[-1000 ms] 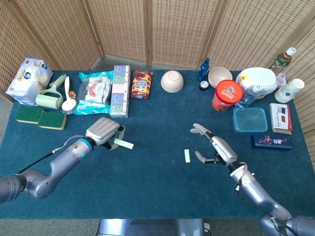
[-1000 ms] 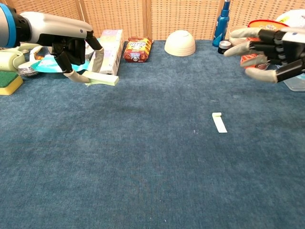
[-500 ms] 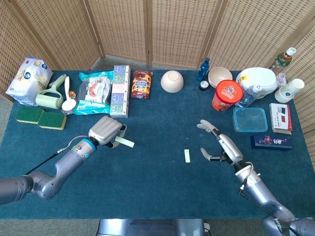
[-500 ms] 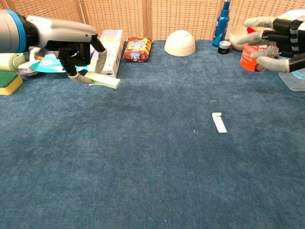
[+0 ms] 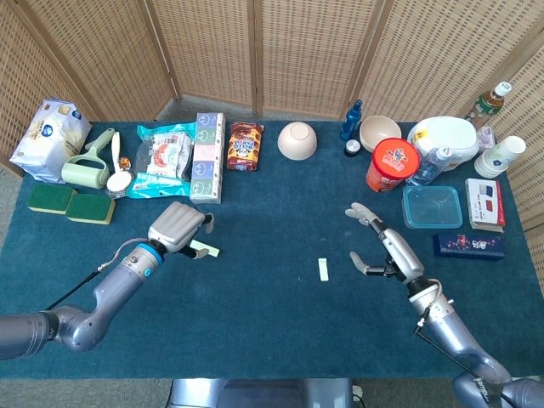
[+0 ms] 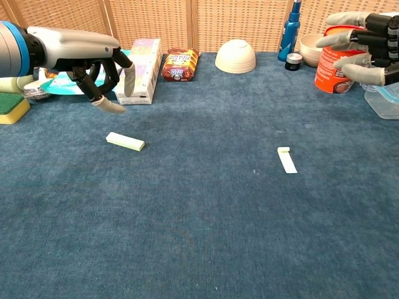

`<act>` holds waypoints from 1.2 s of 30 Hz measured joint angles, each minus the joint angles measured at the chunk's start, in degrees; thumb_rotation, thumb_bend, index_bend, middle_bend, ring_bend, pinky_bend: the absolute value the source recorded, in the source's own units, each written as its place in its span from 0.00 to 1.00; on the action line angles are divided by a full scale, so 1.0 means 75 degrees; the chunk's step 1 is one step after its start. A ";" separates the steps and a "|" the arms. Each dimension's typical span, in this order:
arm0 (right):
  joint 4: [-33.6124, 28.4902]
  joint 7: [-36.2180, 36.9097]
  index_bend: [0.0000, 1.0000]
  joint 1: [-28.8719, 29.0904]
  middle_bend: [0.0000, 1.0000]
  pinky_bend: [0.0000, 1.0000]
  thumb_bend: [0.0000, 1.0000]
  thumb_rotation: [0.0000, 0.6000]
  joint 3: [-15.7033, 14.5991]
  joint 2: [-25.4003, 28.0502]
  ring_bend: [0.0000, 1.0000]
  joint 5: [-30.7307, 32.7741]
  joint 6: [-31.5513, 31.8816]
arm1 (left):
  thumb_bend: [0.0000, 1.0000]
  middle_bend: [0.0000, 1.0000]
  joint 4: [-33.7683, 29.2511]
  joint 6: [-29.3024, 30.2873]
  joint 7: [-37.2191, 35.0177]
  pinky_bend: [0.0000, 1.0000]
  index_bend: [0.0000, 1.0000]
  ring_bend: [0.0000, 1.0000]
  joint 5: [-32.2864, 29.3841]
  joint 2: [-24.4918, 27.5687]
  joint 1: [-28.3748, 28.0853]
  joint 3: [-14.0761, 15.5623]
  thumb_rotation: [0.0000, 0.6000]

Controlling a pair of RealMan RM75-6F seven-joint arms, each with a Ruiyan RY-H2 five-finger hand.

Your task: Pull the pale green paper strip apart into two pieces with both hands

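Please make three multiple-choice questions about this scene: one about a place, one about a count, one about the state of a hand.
1. Where does the right-side paper piece lie?
A. in the bowl
B. on the table
C. in the right hand

2. How many pale green paper pieces lie on the table?
A. one
B. two
C. four

3. What does the left hand hold?
A. nothing
B. a sponge
C. a bottle

Answers: 1 B, it lies flat on the blue cloth; 2 B, the other piece lies below the left hand; 3 A, its fingers hang apart above that piece.

Head cam looks steeply down over the whole blue table (image 5: pixel 255 323); chest cam sits low and close, facing straight across it. Both catch the middle stretch.
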 measured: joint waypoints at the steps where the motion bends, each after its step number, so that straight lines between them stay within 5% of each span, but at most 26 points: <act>1: -0.0002 0.0002 0.00 -0.0002 0.17 0.14 0.46 1.00 0.0001 0.0008 0.05 -0.0001 -0.0005 | 0.21 0.71 -0.0013 0.0006 -0.0002 0.46 0.42 0.39 0.0007 0.0016 0.0013 -0.0013 0.69; 6: -0.0005 0.0097 0.00 -0.0018 0.17 0.14 0.46 1.00 0.0036 0.0115 0.05 -0.0015 0.0007 | 0.21 0.62 -0.0239 0.0153 -0.0143 0.28 0.38 0.22 0.0059 0.0240 0.0160 -0.0125 0.28; 9: -0.0031 0.0164 0.00 -0.0018 0.17 0.14 0.46 1.00 0.0062 0.0224 0.05 -0.0061 0.0018 | 0.21 0.58 -0.0537 0.0142 -0.0341 0.25 0.36 0.17 0.0040 0.0547 0.0271 -0.0167 0.14; 19: -0.0055 0.0019 0.00 0.0005 0.17 0.10 0.46 1.00 0.0108 0.0352 0.05 -0.0085 -0.0025 | 0.21 0.54 -0.1116 0.0060 -0.1000 0.24 0.33 0.15 0.0103 0.1417 0.0867 -0.0119 0.08; 36: -0.0169 -0.1691 0.00 -0.0090 0.17 0.08 0.46 1.00 0.0142 0.0381 0.03 0.0116 0.0027 | 0.19 0.54 -0.1162 0.2801 -0.0581 0.24 0.33 0.18 0.1535 0.1479 0.2898 0.0514 0.03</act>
